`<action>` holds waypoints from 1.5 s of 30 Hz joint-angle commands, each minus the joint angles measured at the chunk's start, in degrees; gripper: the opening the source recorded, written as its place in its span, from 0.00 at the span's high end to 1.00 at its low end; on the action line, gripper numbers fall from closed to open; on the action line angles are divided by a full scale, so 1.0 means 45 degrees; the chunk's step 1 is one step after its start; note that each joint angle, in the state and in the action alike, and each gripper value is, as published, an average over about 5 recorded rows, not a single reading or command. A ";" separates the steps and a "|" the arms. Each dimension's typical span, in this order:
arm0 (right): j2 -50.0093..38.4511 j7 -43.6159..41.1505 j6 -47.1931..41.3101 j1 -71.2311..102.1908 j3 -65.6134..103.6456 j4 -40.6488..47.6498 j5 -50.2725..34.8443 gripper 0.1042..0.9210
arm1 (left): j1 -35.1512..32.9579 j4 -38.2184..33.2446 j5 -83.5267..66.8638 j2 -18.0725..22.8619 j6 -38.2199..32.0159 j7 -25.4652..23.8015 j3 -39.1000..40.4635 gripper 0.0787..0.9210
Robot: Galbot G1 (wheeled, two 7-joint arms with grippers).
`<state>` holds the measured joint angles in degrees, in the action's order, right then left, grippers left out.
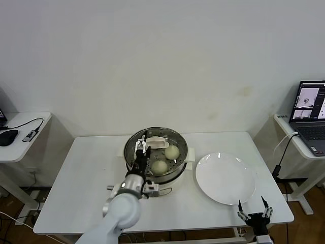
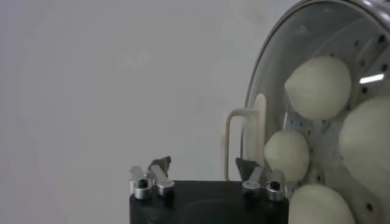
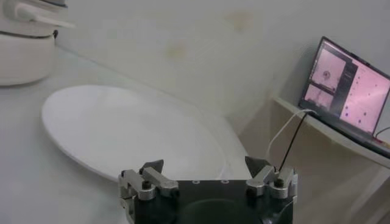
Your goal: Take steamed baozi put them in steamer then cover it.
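The left wrist view shows four steamed baozi (image 2: pixel 317 87) under the cover (image 2: pixel 268 91), where the head view's left gripper (image 1: pixel 141 150), jaws wide, hides one.

The left gripper (image 1: pixel 142 150) covers the steamer (image 1: pixel 179 165) at its nine o'clock rim, so only two steamed baozi (image 1: pixel 171 151) show in the head view. In the left wrist view, two of four buns and the cover (image 2: pixel 256 131) run past the edge.
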<state>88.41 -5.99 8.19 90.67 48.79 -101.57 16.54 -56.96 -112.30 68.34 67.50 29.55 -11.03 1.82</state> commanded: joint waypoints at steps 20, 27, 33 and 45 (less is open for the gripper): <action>-0.1887 -0.0874 -0.0088 0.1933 -0.1274 -0.1821 -0.3407 0.12 | -1.2351 -0.1344 -1.7394 0.1600 -0.9221 0.5626 -0.7331 0.12; -0.2186 -0.1563 -0.0372 0.2647 -0.1615 -0.2114 -0.4247 0.12 | -1.2158 -0.0449 -1.8101 0.1483 -0.9876 0.5361 -0.7597 0.12; -0.2162 -0.1612 -0.0557 0.2694 -0.1744 -0.2372 -0.4375 0.12 | -1.2150 -0.0220 -1.8669 0.1483 -0.9906 0.4798 -0.7684 0.12; -0.1998 -0.1516 -0.0313 0.2620 -0.2108 -0.2163 -0.3774 0.12 | -1.1836 -0.0246 -1.8022 0.1707 -0.9750 0.4545 -0.7500 0.12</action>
<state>79.86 -12.20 6.61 101.56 40.40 -111.21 -0.65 -109.02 -114.65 -11.35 74.60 -12.53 10.24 -31.32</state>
